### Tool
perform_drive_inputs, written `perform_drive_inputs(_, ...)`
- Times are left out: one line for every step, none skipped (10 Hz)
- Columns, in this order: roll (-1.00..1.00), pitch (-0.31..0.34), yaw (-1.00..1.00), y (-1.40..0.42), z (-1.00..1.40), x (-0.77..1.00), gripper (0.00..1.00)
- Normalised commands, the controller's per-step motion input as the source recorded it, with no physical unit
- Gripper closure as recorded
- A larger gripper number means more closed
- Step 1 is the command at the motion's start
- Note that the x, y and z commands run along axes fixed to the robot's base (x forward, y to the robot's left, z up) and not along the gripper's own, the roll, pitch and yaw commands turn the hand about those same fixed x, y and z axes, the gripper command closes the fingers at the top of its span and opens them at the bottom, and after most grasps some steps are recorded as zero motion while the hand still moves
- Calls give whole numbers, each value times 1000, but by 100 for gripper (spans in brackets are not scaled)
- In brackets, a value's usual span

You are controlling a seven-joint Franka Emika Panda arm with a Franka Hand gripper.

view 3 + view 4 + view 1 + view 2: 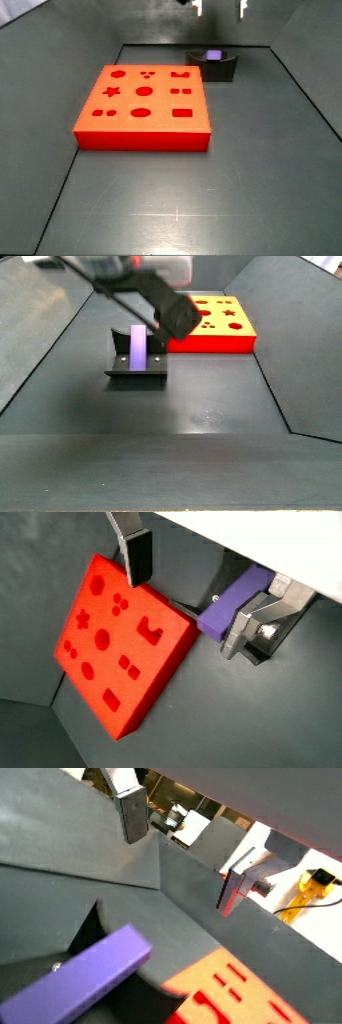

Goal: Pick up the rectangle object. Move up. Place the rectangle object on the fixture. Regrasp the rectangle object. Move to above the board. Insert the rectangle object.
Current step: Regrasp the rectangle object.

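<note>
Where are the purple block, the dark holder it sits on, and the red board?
Purple block [138,346]: side view, its upright front face.
Fixture [136,378]: side view, its front base.
Board [140,140]: side view, its front wall.
Gripper [221,8]: side view, above the fixture.

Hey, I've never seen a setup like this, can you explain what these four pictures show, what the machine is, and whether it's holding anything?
This is a robot arm working over a dark grey floor. Its hand is a gripper with two flat silver fingers. Two pictures come from cameras on the arm's wrist, looking past those fingers. The other two come from cameras fixed beside the work area.

On the floor lies the board, an orange-red slab with darker shaped cutouts. Near it stands the fixture, a small dark holder. The rectangle object, a purple block, stands upright in the fixture.

The gripper is above the fixture, open and holding nothing; in both wrist views nothing sits between the fingers, and the block rests on the fixture apart from them.
</note>
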Motion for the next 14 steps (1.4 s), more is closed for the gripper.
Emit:
perform_drive_inputs(1000, 43, 11, -791, 797, -123, 0)
perform_drive_inputs(1000, 41, 11, -758, 732, -114, 0)
perform_drive_inputs(1000, 34, 11, -680, 665, -117, 0)
perform_drive_inputs(1000, 20, 10, -417, 364, -113, 0)
perform_drive_inputs(1000, 17, 10, -246, 147, -83, 0)
perform_drive_inputs(1000, 17, 10, -89, 20, -40, 0)
perform_drive_inputs(1000, 20, 10, -27, 29, -7, 0)
perform_drive_inputs(1000, 19, 11, -32, 21, -10, 0)
perform_drive_inputs(1000, 14, 11, -34, 13, -20, 0)
perform_drive_inputs(1000, 10, 12, -27, 17, -31, 0)
perform_drive_inputs(1000, 3, 12, -24, 7, -37, 0)
perform_drive_inputs(1000, -3, 13, -23, -3, -32, 0)
perform_drive_inputs(1000, -7, 14, -24, -3, -31, 0)
perform_drive_inputs(1000, -14, 15, -21, 2, -28, 0)
